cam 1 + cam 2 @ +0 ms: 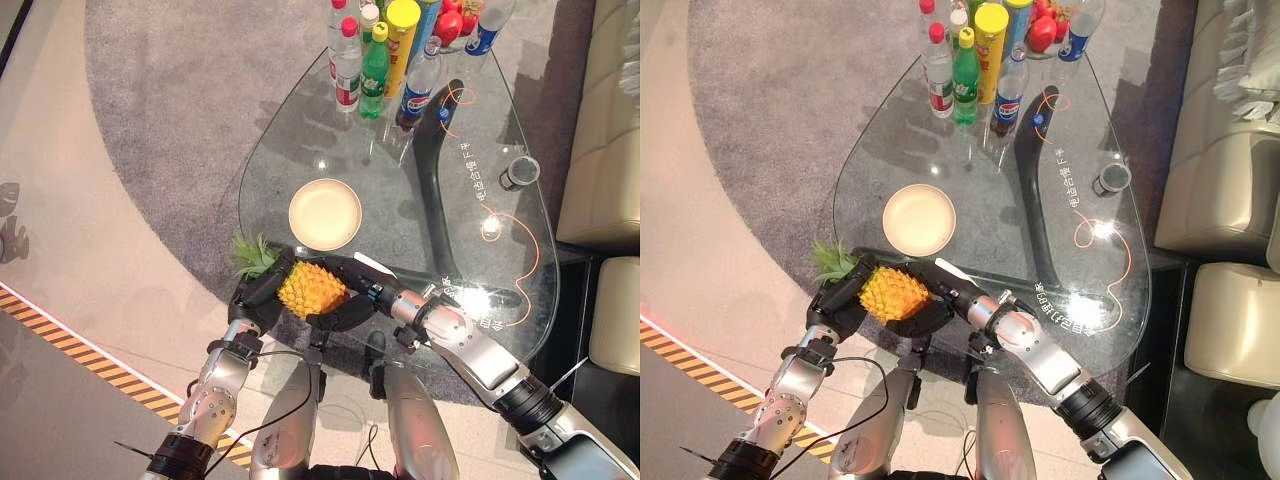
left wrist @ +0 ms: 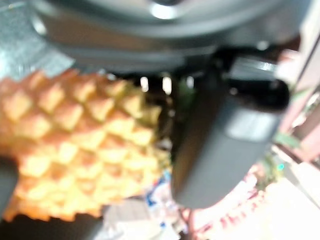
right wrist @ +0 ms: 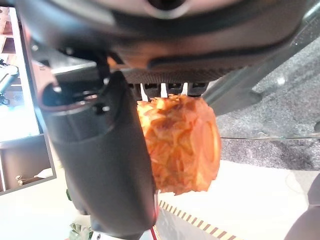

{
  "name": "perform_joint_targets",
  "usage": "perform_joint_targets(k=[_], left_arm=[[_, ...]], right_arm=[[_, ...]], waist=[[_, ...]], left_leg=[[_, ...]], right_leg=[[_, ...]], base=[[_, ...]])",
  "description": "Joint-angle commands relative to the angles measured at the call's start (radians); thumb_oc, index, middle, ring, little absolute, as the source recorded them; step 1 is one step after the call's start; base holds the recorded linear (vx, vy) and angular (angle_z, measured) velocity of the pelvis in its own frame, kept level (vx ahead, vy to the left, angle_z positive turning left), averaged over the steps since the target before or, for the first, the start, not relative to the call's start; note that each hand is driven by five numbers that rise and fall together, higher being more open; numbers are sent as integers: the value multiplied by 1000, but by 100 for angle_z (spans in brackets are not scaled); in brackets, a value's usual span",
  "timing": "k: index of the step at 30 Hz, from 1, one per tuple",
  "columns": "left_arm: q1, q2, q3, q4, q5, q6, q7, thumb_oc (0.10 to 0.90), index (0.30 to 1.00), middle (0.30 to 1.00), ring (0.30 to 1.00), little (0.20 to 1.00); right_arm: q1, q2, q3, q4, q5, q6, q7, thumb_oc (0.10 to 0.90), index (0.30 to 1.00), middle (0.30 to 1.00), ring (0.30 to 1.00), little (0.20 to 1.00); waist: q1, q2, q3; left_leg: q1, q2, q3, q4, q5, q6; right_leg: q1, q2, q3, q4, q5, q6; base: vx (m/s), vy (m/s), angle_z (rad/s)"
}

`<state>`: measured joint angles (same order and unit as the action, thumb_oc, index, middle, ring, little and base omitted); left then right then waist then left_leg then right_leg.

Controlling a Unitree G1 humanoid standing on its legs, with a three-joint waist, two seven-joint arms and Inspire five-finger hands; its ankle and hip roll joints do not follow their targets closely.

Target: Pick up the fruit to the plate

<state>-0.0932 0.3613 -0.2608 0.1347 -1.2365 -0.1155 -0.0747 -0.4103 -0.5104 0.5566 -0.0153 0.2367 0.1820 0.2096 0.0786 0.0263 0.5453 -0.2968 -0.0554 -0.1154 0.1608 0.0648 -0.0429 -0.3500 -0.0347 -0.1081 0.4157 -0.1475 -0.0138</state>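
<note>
A yellow pineapple with a green crown is sideways in the air above the near edge of the glass table, held between both hands. My left hand grips its crown end, with fingers curled over the fruit. From the other side my right hand closes on it, fingers wrapped beneath. The left wrist view has the pineapple pressed beside the thumb; the right wrist view has its cut base next to the thumb. A round cream plate sits empty on the glass just beyond the fruit.
Several bottles and red fruit crowd the table's far end. A small dark cup stands near the right rim. A cream sofa flanks the right side. Striped floor tape runs at lower left.
</note>
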Motion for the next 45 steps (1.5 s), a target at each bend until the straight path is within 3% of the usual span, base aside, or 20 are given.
perform_joint_targets(k=[1,9,15,24,40,45], left_arm=[[-30,-40,-12,-171,-5,-14,-95,100,300,300,300,200],[-18,-43,8,-169,2,-19,-97,100,300,300,300,200],[-5,-43,29,-174,16,-17,-106,100,300,300,300,200],[17,-34,55,-178,12,-4,-115,100,300,300,300,200],[41,-21,87,-193,6,12,-122,100,300,300,300,200],[46,-19,92,-194,4,11,-122,100,300,300,300,200]], right_arm=[[-41,24,-2,-197,-48,-92,-32,800,900,900,900,900],[-7,0,-59,-209,-138,-97,-109,800,900,900,900,900],[18,-44,-122,-245,-317,-83,-162,800,900,900,900,900],[35,-112,-194,-299,-460,-58,-185,800,900,900,900,900],[95,-152,-266,-309,-547,-8,-246,800,900,900,900,900],[111,-162,-288,-300,-632,4,-286,800,900,900,900,900]], waist=[[-23,-26,-25],[-30,-30,-25],[-40,-34,-25],[-46,-39,-25],[-50,-44,-25],[-52,-45,-25]], left_leg=[[3,-50,33,121,-87,43],[-1,-46,39,125,-91,44],[8,-42,46,117,-93,45],[7,-35,53,121,-99,45],[3,-28,62,125,-106,44],[4,-27,65,122,-106,44]], right_leg=[[95,-3,25,-156,104,34],[86,1,29,-146,102,35],[92,4,32,-149,102,37],[90,6,34,-146,102,40],[89,7,35,-145,98,43],[90,8,35,-147,98,45]], base=[[0,0,0],[0,0,0],[0,0,0],[6,-4,-1],[2,-1,0],[0,0,0]])
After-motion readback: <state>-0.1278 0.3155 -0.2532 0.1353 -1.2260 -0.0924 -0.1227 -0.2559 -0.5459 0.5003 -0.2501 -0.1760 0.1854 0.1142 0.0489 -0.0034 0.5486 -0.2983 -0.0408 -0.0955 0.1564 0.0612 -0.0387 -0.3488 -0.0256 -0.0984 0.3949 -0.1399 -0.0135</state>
